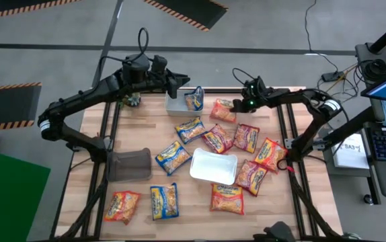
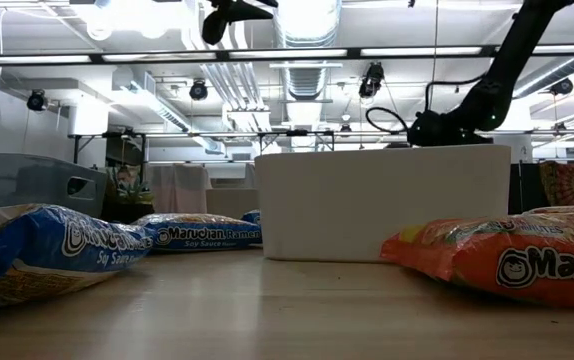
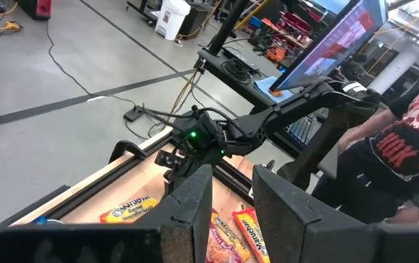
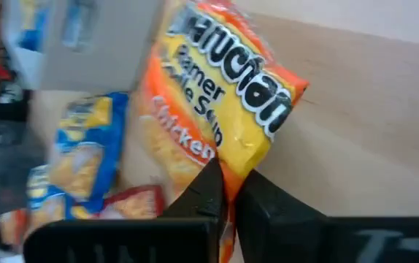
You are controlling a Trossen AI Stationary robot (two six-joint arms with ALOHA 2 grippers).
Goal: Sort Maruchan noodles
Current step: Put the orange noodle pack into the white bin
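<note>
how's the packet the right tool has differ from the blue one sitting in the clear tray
The orange chicken packet is pinched at one edge by the right tool; the blue packet stands propped in the clear tray, touched by neither tool. One is orange and yellow, the other blue and yellow. The orange one is over bare table, the blue one contained. Both are Maruchan ramen packets near the table's far edge.

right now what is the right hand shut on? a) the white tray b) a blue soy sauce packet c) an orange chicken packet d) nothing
c: in the right wrist view the right hand has its fingers pinched on the edge of the orange chicken packet.
</note>
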